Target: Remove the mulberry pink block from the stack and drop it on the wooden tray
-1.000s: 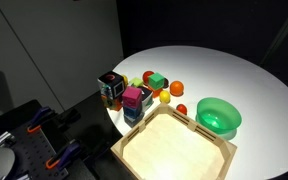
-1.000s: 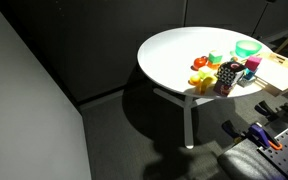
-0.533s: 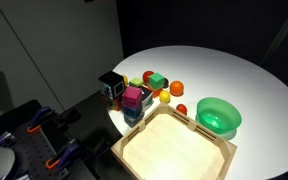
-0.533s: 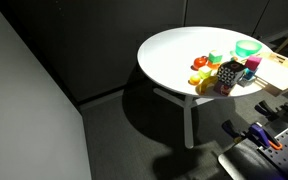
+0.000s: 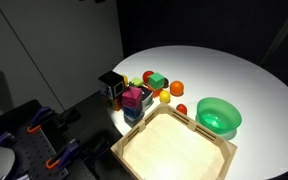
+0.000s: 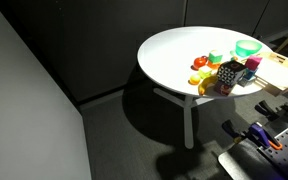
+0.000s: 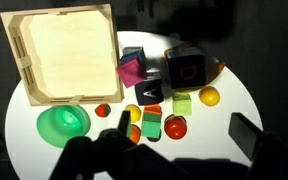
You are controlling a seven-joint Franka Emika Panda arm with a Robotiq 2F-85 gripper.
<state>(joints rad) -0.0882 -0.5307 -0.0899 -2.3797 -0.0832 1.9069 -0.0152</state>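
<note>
The mulberry pink block sits on a blue cube, forming the stack at the table's edge beside the wooden tray. In the wrist view the pink block lies just right of the tray, with the black multicoloured cube to its right. My gripper is open and empty, high above the table, its dark fingers framing the small toys below the stack. The stack also shows small in an exterior view. The gripper is outside the first exterior view.
A green bowl stands by the tray's far corner. Small toys lie around the stack: a green cube, a red ball, an orange ball, a green-and-orange block. The round white table drops off just beside the stack.
</note>
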